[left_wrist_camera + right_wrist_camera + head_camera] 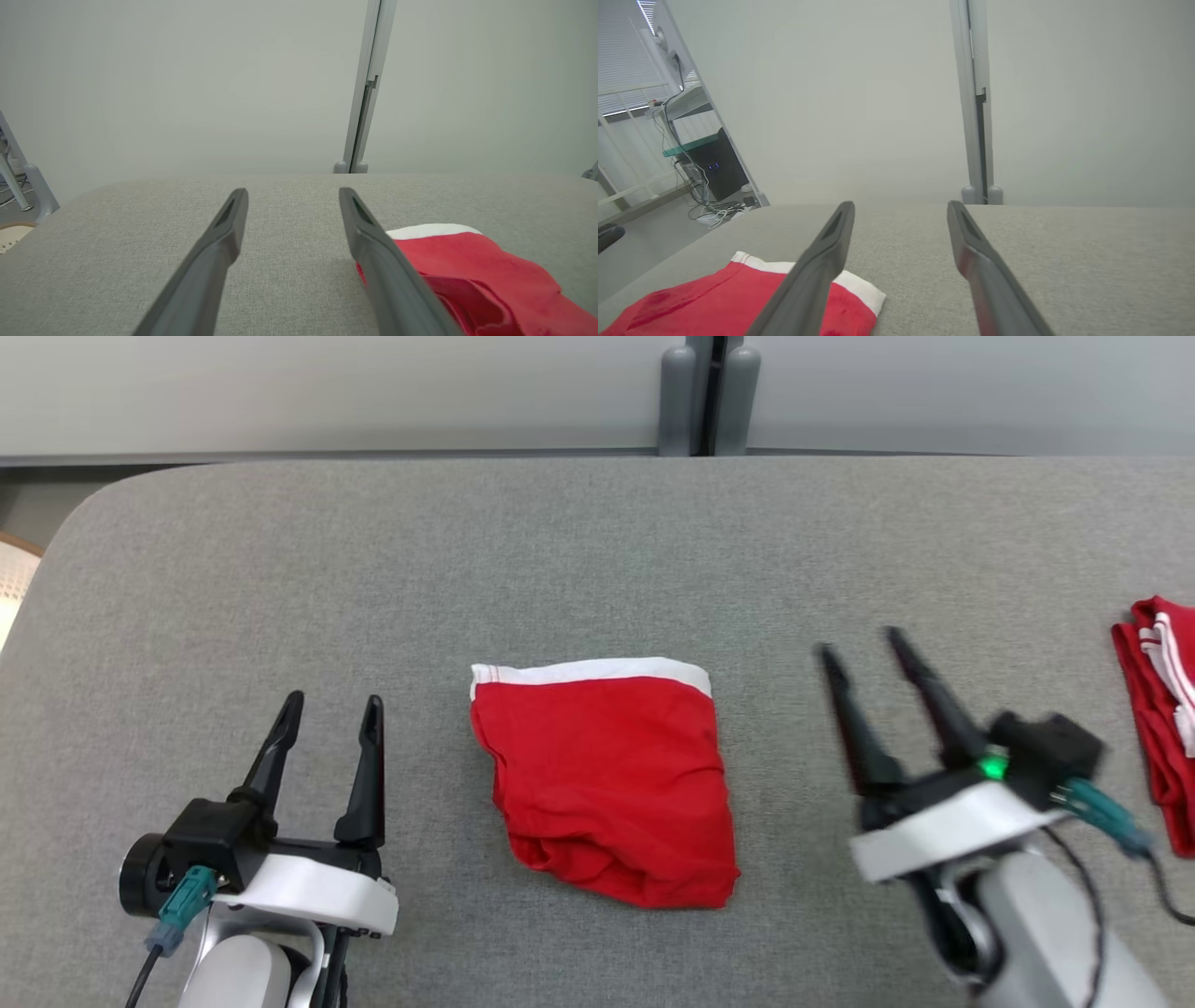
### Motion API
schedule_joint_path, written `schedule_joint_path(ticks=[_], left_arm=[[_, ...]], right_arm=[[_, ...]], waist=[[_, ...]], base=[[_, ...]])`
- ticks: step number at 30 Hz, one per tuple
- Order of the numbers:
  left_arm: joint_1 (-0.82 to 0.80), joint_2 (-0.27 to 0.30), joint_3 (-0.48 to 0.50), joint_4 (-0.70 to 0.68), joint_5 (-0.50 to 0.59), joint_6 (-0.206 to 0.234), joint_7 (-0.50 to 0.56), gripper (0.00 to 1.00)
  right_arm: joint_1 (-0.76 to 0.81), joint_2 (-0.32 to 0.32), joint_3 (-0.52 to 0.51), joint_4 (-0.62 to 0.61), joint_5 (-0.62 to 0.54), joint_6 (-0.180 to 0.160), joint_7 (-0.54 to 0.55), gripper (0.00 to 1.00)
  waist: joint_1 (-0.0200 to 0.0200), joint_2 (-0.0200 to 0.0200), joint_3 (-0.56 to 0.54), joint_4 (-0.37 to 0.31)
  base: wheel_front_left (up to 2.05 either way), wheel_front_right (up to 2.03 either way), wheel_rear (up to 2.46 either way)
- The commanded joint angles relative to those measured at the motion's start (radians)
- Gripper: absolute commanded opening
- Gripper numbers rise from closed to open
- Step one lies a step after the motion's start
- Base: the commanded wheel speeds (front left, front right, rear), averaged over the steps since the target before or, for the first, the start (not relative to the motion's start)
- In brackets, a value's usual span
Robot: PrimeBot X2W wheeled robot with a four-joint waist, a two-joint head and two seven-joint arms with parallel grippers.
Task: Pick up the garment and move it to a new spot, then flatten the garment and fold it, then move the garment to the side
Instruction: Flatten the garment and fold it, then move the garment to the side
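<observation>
Because nothing is being held at this moment, both arms sit well apart over a grey fabric-covered worktop (597, 541). At the left, the left end effector (336, 698) points away from the robot. Its two dark fingers are spread wide with nothing between them. It hangs over bare worktop near the left edge of the garment (607, 775) without touching it, and looks parked out of the way.

In the middle lies the garment, a pair of red shorts with a white waistband along the far edge. It is folded into a rough square, smooth near the waistband and bunched in soft creases at the near edge. That compact shape suggests the folding is done and only the move to the side is left.

To the right, the right end effector (858, 642) is slightly blurred and leans a little leftward. It is also spread wide and empty, clear of the shorts. At the far right edge, a second red garment (1162, 709) with white trim is partly cut off, perhaps marking where finished pieces go.
</observation>
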Motion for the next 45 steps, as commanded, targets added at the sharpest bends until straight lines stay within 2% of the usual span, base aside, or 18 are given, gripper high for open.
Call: schedule_joint_path(ticks=[1,4,10,19,27,45], left_arm=[[0.013,0.013,0.006,-0.005,0.004,0.008,-0.005,1.0],[0.031,0.021,0.01,-0.008,0.005,0.014,-0.004,1.0],[0.072,0.04,0.018,-0.008,0.003,0.024,0.0,1.0],[0.176,0.063,0.022,-0.013,-0.015,0.037,0.027,1.0],[0.25,0.078,0.029,-0.047,-0.021,0.062,0.048,1.0],[0.283,0.09,0.015,-0.089,-0.016,0.095,0.074,1.0]], right_arm=[[0.052,-0.021,-0.071,-0.014,-0.025,0.0,-0.003,1.0],[0.131,-0.039,-0.189,-0.045,-0.062,0.0,0.018,1.0],[0.242,-0.033,-0.293,-0.114,-0.107,0.0,0.07,1.0],[0.383,-0.004,-0.323,-0.207,-0.141,0.0,0.157,1.0],[0.464,-0.003,-0.342,-0.289,-0.16,0.0,0.215,1.0],[0.507,0.01,-0.373,-0.36,-0.175,0.0,0.275,1.0]], waist=[[0.0,-0.0001,-0.016,-0.014],[0.0,-0.0001,-0.036,-0.027],[0.0,-0.0001,-0.081,-0.048],[0.0,-0.0001,-0.203,-0.067],[0.0,-0.0001,-0.261,-0.072],[0.0,-0.0001,-0.277,-0.059]], base=[[0.0,0.0,0.0],[0.0,0.0,0.0],[0.0,0.0,0.0],[0.0,0.0,0.0],[0.0,0.0,0.0],[0.0,0.0,0.0]])
